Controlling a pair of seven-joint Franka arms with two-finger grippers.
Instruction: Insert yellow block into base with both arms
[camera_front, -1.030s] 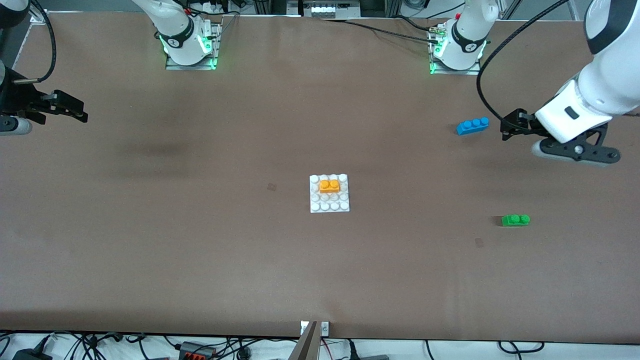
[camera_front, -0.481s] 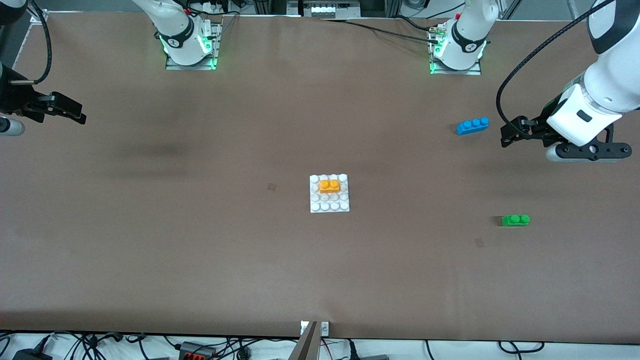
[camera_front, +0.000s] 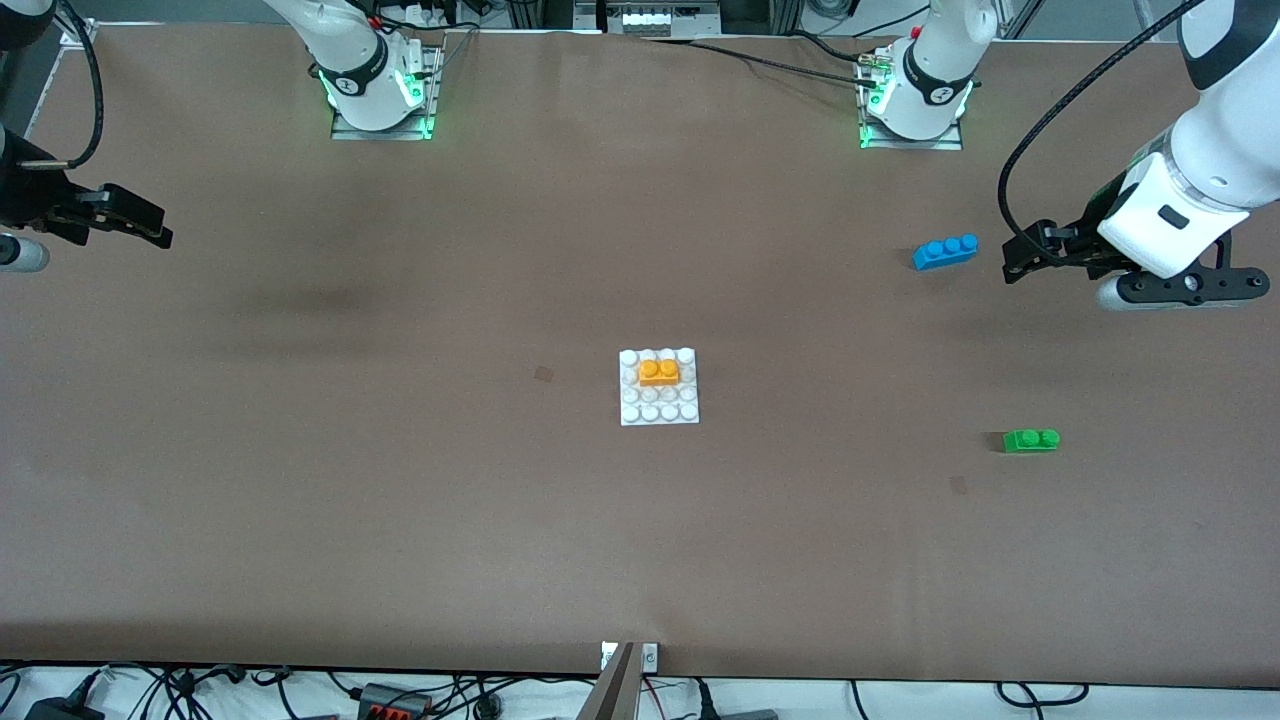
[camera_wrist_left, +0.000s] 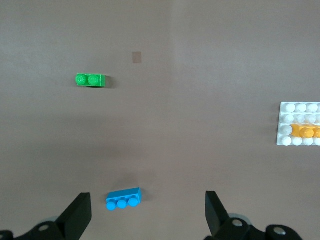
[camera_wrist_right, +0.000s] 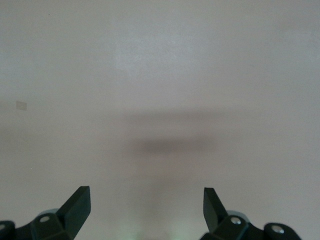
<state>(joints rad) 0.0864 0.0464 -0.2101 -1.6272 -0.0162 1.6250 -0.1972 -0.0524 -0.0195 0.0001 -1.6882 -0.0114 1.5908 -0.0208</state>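
Both end effectors, L (camera_front: 1012, 262) & R (camera_front: 160, 230), spread wide, aloft.

Both arms are glossy white with black joint bands and looping black cables. Green lights glow at their bases. Each black claw (camera_front: 1012, 262) has wedge-shaped fingers (camera_wrist_left: 77, 215).

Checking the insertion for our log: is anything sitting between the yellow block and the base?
Nothing visible does: the yellow block already sits on the studs of the base. Left gripper and right gripper hang open, apart from it, at their ends of the table.
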